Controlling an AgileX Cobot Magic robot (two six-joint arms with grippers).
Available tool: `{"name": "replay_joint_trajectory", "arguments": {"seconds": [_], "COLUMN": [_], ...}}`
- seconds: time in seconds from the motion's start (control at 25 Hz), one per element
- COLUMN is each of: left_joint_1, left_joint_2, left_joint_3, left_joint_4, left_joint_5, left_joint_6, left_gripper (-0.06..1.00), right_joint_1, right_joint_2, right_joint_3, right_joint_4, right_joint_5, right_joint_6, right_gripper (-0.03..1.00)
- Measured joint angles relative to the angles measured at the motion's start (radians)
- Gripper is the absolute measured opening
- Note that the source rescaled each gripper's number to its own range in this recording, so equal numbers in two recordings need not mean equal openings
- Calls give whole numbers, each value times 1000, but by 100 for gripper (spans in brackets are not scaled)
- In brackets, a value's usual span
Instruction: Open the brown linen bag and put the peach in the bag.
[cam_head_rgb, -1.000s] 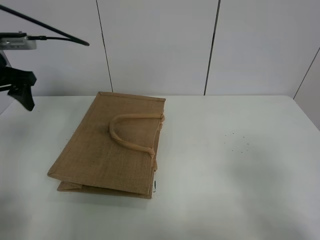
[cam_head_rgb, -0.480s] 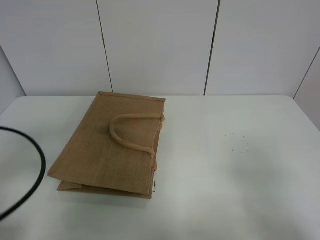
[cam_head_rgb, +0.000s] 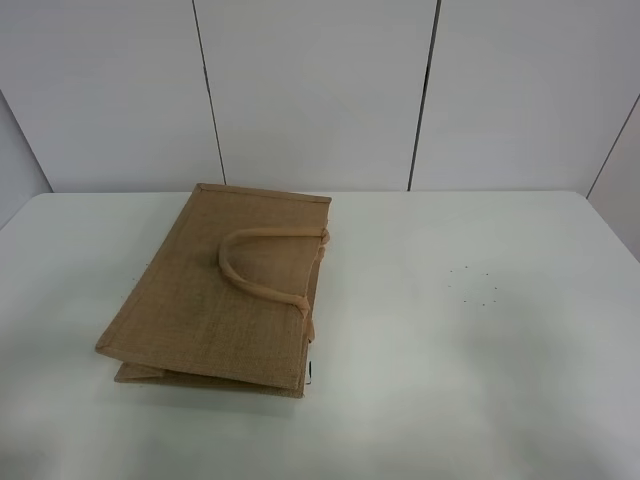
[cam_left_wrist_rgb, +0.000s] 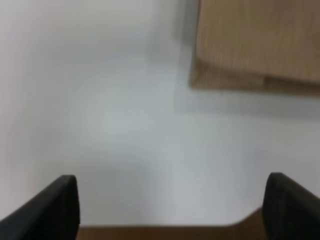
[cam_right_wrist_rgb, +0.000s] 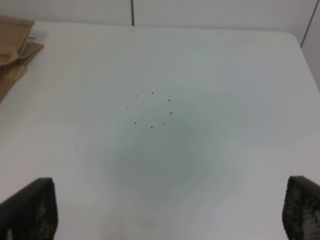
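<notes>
On table (cam_head_rgb: 480, 340): brown linen bag (cam_head_rgb: 225, 290) flat, closed. Left end effector (cam_left_wrist_rgb: 170, 207), right end effector (cam_right_wrist_rgb: 170, 210) wide, tips cropped.

Both pincers show only black finger tips (cam_left_wrist_rgb: 60, 202), the right pair (cam_right_wrist_rgb: 30, 207) finely textured

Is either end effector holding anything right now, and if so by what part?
Nothing is held. The left end effector and right end effector are both open over bare table, and the brown linen bag lies flat, untouched.
</notes>
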Motion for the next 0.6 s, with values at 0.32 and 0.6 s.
{"name": "replay_joint_trajectory", "arguments": {"seconds": [0.32,0.6], "left_joint_1": [0,0], "left_joint_2": [-192,-197], "left_joint_3": [0,0], "left_joint_4": [-6,-12], "left_joint_5": [1,1], "left_joint_6": [3,3], "left_gripper": [100,100], "right_joint_1": [0,0], "right_joint_2": [0,0], "right_joint_3": [0,0], "right_joint_4": [0,3], "right_joint_5": [0,0], "right_joint_6": [0,0], "right_gripper": [100,100]}}
